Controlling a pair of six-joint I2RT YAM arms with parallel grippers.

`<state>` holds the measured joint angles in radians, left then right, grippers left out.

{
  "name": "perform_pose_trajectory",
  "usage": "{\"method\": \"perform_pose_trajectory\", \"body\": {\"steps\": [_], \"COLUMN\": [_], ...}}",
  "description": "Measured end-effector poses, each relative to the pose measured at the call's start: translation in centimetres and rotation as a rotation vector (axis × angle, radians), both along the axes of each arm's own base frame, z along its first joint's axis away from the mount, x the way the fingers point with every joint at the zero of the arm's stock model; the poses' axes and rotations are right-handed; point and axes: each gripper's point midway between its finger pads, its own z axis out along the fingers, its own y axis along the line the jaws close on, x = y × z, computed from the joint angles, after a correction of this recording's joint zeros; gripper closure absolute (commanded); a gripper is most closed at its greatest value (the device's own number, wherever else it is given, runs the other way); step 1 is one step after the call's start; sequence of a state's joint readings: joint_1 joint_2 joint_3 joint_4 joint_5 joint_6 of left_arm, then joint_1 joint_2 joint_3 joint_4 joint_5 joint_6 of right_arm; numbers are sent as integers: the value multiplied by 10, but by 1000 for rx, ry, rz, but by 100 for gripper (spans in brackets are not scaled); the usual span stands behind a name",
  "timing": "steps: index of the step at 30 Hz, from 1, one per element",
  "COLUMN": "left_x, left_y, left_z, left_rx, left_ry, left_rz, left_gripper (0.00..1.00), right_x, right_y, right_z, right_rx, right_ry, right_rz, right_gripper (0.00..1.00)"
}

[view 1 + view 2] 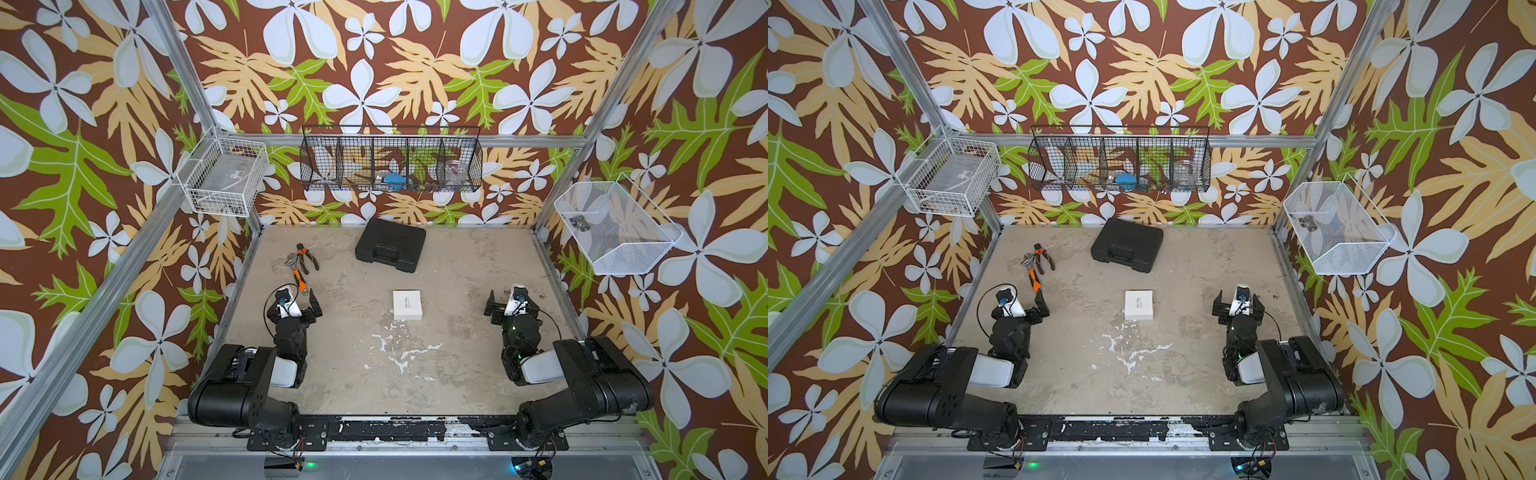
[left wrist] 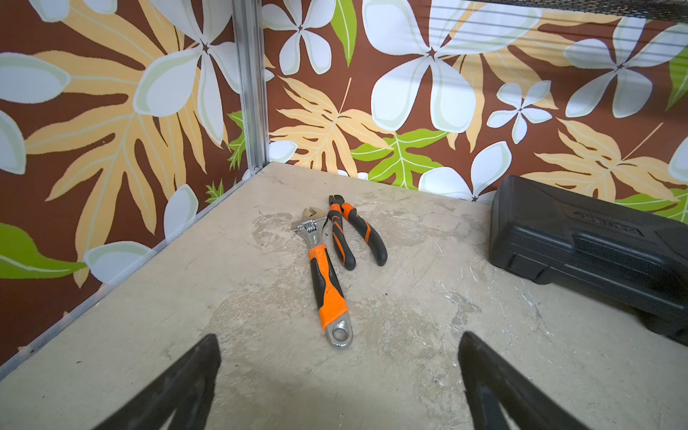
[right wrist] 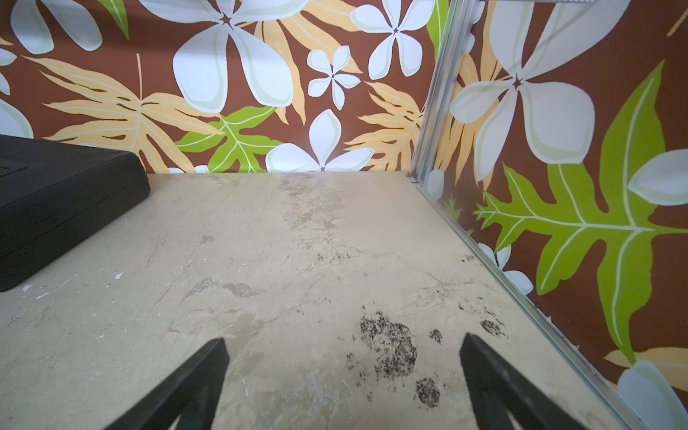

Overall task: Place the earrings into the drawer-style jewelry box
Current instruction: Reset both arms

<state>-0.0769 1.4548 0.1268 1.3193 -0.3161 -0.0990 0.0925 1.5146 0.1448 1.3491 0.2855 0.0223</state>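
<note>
Although the drawer-style jewelry box (image 1: 407,305) lies in plain sight on the table (image 1: 457,353), in front of the black case (image 1: 390,245) and well apart from it, I cannot find the earrings in any view, and the box looks shut. It is probably light, stiff card that slides easily, so one gripper should pinch the sleeve by two opposite edges while the other draws the tray. The left gripper (image 2: 338,353) and the right gripper (image 3: 342,338), in front of the case on either side, have their fingers wide apart and hold nothing.
</note>
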Motion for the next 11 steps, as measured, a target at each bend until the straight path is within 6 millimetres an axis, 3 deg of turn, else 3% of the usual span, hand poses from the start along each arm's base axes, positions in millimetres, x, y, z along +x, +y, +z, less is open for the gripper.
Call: {"method": "perform_pose_trajectory", "body": {"steps": [11], "left_x": [2], "left_y": [-3], "left_z": [1], "left_rx": [8], "left_ry": [1], "left_rz": [-20], "left_gripper": [0], "right_x": [1], "right_y": [0], "right_z": [3], "right_rx": [1], "right_ry": [-11], "right_rz": [1], "right_gripper": [0]}}
